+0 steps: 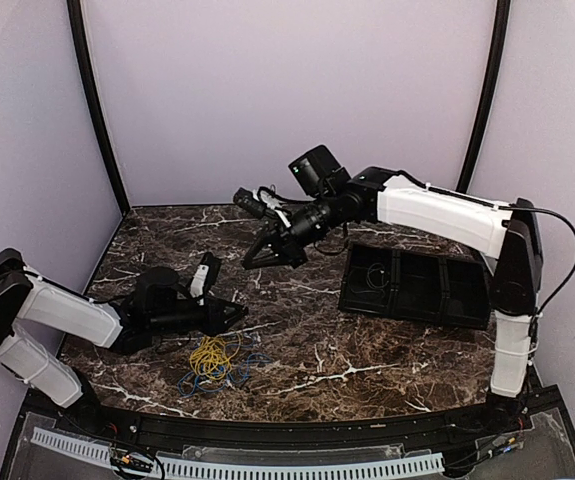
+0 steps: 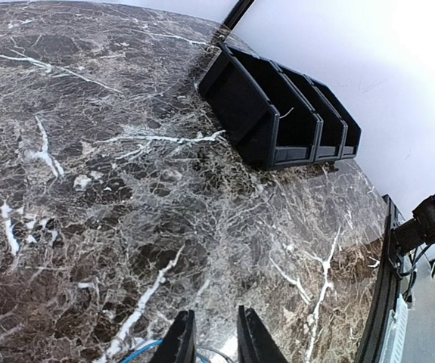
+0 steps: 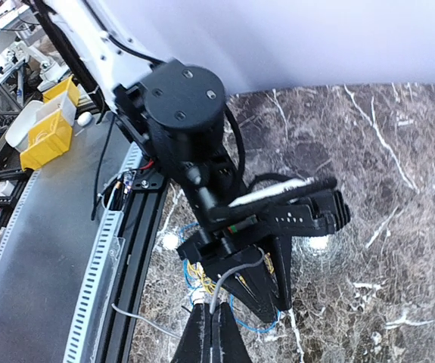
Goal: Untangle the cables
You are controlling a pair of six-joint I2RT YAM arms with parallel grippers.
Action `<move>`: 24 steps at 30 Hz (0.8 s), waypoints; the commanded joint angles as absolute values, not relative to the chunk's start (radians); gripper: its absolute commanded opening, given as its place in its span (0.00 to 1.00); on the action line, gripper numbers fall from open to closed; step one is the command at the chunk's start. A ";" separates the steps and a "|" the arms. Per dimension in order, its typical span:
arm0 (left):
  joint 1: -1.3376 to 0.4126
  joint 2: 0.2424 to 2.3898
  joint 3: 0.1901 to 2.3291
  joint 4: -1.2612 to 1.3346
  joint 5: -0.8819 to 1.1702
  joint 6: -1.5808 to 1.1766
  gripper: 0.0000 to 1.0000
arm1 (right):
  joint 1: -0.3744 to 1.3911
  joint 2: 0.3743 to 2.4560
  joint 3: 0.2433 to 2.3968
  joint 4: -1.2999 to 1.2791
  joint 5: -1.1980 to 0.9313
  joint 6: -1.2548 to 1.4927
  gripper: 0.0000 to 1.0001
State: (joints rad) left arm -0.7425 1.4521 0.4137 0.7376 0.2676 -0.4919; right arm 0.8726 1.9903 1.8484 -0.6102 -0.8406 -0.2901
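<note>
Your right gripper (image 3: 215,321): fingers closed, seemingly on a pale grey cable (image 3: 236,271) that rises from the tips. Your left gripper (image 2: 215,318): fingers narrowly parted above a blue cable (image 2: 138,352), nothing clearly held. The yellow and blue coils (image 1: 213,358) lie on the marble table (image 1: 367,360) just beside the left gripper. Expect light, limp, snag-prone strands; take hold at a free outer loop. There is open room ahead; mind the black bins (image 1: 417,285) on your right and the near rail (image 1: 297,428)
</note>
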 commanded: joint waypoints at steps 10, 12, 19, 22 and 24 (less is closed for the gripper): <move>-0.758 1.340 0.336 0.593 0.206 -0.565 0.18 | 0.792 1.716 1.987 -0.722 -0.889 -0.422 0.00; -0.759 1.329 0.333 0.566 0.182 -0.574 0.18 | 0.762 1.693 2.002 -0.721 -0.897 -0.418 0.00; -0.758 1.316 0.352 0.449 0.155 -0.589 0.24 | 0.552 1.618 2.061 -0.664 -1.042 -0.327 0.00; -0.757 1.315 0.359 0.411 0.144 -0.591 0.27 | 0.458 1.584 2.068 -0.647 -1.059 -0.311 0.00; -0.758 1.315 0.359 0.401 0.134 -0.596 0.28 | 0.424 1.566 2.063 -0.648 -1.050 -0.314 0.00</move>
State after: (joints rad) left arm -0.7567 1.3319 0.3561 0.4782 0.1650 -0.5854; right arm 0.4824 1.6279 2.0365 -0.6910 -0.9966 -0.3473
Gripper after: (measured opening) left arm 0.273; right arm 0.013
